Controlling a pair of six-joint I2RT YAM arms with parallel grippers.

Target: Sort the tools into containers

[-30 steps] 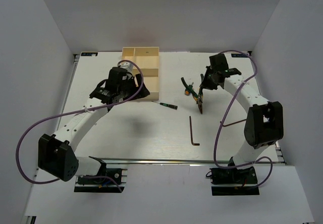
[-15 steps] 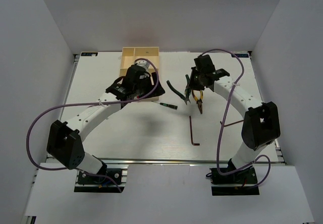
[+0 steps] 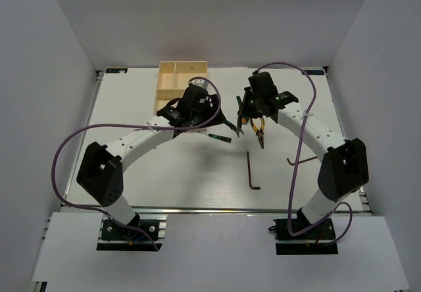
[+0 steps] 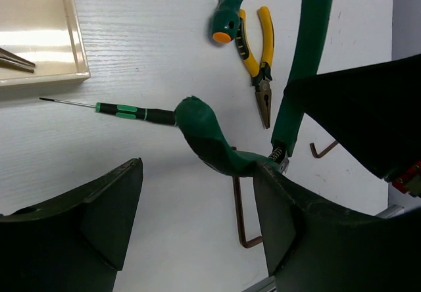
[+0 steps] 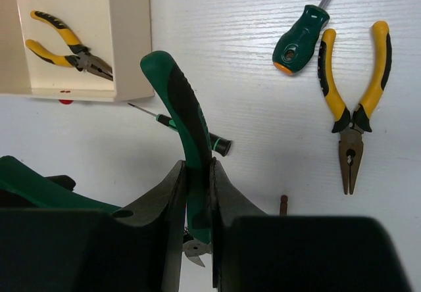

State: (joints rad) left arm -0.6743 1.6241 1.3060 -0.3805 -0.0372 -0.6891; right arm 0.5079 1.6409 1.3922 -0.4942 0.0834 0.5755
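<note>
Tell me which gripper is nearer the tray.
Left. The left gripper hangs open just off the tray's near right corner. The right gripper, shut on the green pliers, sits farther right, beyond the left one.

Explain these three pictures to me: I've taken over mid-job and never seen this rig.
The machine is a left arm and a right arm, bolted at the table's near edge. The wide picture comes from a fixed camera above and behind them; the other two come from cameras on each wrist. The right gripper is shut on one handle of the green pliers; the left gripper is open around the other handle. Loose on the table: yellow pliers, a stubby screwdriver, a thin screwdriver, a long hex key and a short hex key. Another yellow pair lies in the cream tray.
</note>
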